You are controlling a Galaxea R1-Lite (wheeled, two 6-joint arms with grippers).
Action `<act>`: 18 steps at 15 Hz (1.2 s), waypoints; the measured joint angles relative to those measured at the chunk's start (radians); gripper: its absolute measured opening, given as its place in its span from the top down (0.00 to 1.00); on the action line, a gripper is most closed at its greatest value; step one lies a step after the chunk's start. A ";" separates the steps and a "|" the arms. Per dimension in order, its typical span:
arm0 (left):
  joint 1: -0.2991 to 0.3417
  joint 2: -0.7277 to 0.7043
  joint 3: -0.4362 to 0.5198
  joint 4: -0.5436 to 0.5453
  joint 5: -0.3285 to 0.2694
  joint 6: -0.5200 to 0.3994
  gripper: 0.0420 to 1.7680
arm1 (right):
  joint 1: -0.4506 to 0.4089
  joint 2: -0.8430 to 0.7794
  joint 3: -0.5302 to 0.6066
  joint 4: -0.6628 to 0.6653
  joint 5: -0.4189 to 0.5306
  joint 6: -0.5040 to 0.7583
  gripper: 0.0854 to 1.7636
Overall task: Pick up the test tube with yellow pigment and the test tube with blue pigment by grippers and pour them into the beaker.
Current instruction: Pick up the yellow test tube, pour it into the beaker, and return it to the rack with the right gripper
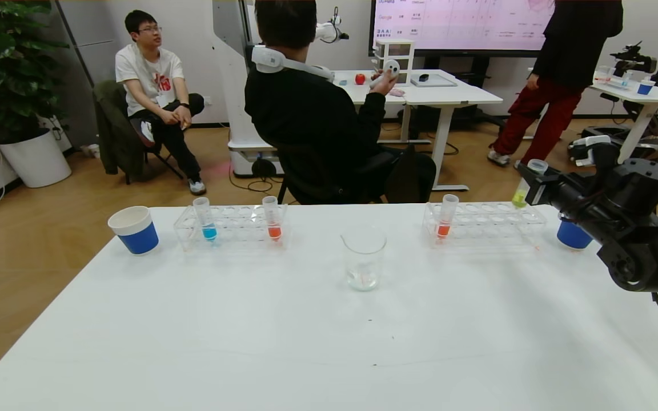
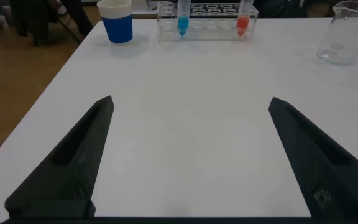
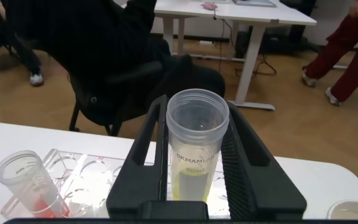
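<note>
My right gripper [image 1: 534,184] is shut on the test tube with yellow pigment [image 1: 524,190] and holds it upright above the right end of the right rack [image 1: 483,225]. In the right wrist view the tube [image 3: 197,146] sits between both fingers [image 3: 145,155]. The test tube with blue pigment [image 1: 205,219] stands in the left rack [image 1: 232,227]; it also shows in the left wrist view [image 2: 183,16]. The beaker [image 1: 364,258] stands at the table's middle. My left gripper [image 2: 190,106] is open and empty, low over the near left of the table, out of the head view.
Tubes with orange-red liquid stand in the left rack [image 1: 272,219] and the right rack [image 1: 446,217]. Blue-and-white paper cups stand at the far left [image 1: 134,229] and far right [image 1: 572,234]. People sit and stand beyond the table's far edge.
</note>
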State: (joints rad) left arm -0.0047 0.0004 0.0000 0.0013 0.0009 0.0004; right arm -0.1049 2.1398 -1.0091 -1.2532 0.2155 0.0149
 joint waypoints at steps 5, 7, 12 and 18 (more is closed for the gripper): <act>0.000 0.000 0.000 0.000 0.000 0.000 0.02 | 0.096 -0.029 -0.040 0.044 -0.004 -0.028 0.74; 0.000 0.000 0.000 0.000 0.000 0.001 0.02 | 0.151 -0.040 -0.108 0.100 -0.009 -0.097 0.74; 0.000 0.000 0.000 0.000 0.000 0.000 0.02 | 0.324 -0.043 -0.221 0.157 -0.006 -0.210 0.74; 0.000 0.000 0.000 0.000 0.000 0.000 0.02 | 0.480 0.034 -0.233 0.045 0.082 -0.441 0.74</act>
State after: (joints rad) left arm -0.0043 0.0004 0.0000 0.0013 0.0009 0.0009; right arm 0.3755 2.1738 -1.2417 -1.2079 0.2977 -0.4262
